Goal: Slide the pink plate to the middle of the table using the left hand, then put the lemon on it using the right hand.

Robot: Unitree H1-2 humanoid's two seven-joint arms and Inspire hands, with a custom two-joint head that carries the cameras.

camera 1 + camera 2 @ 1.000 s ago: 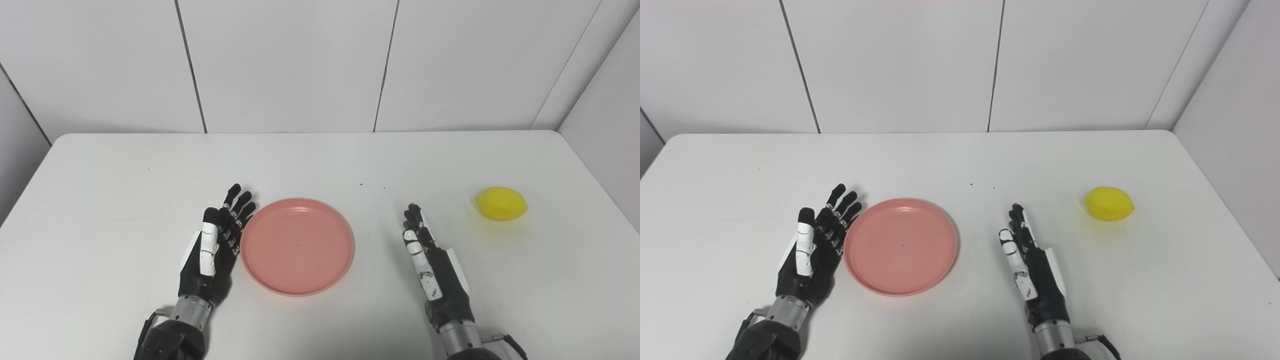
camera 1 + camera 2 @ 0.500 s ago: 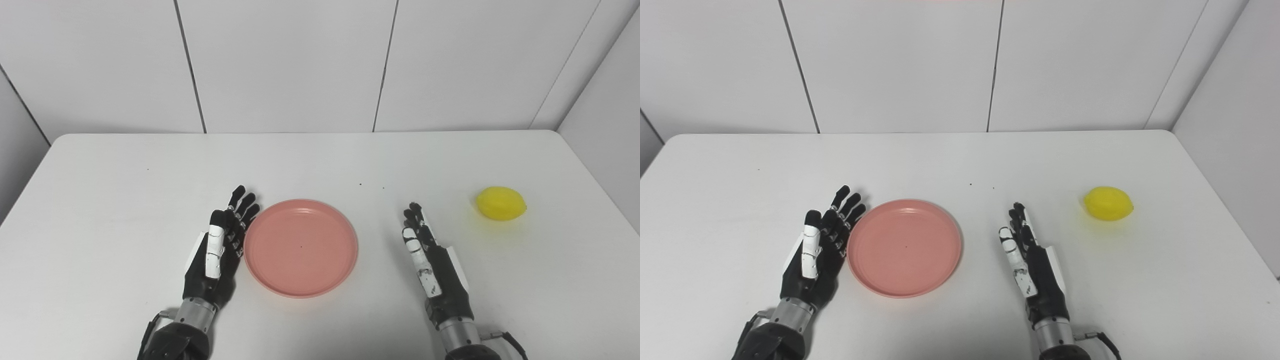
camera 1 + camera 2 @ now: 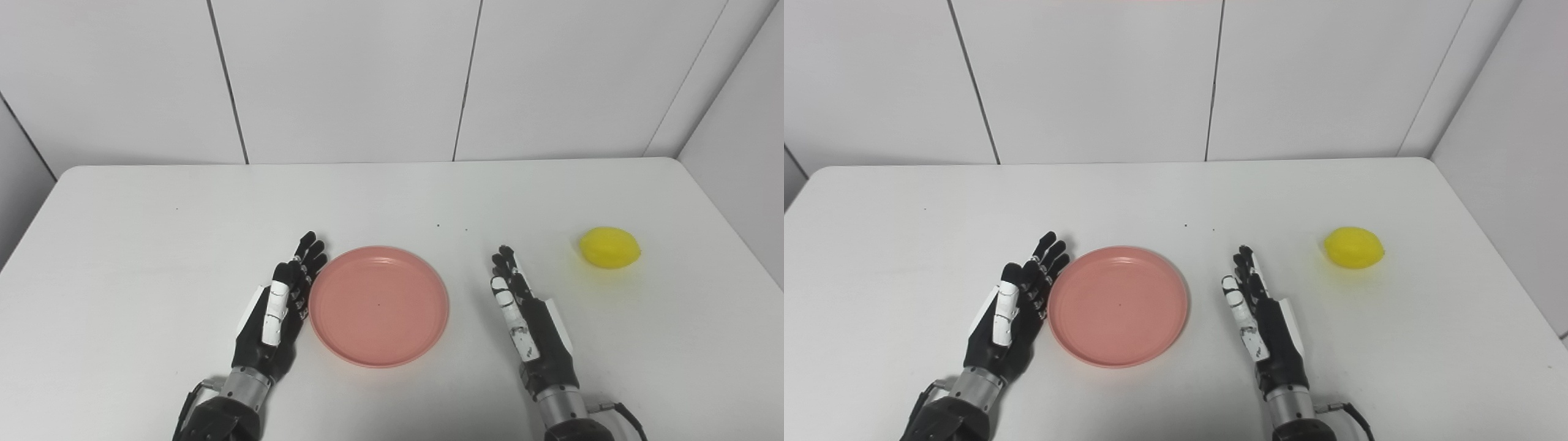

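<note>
Pink and shallow, the plate lies flat on the white table, a little left of the table's midline and toward the near edge, and it holds nothing. We judge the first step, the slide, to be in hand: our left hand stands on edge just beside the plate's left rim, its fingers straight and close together, held flat and gripping nothing. The palm side faces the rim, and the pictures do not settle whether it touches the rim or stands a hair apart. Our right hand waits on the other side of the plate, clear of its right rim, likewise flat, fingers extended, holding nothing. The lemon rests on the table well to the right, beyond the right hand and apart from it, near the table's right edge. We judge the plate to be close to centre already, so the next move calls for only a short, level push to the right with the flat of the left hand, kept low against the rim so that the plate does not tip or ride over the fingers. After that the left hand should draw clear. The right hand must then travel right and slightly forward to the lemon, open around it and close on its rounded body, which may roll if nudged off-centre.
</note>
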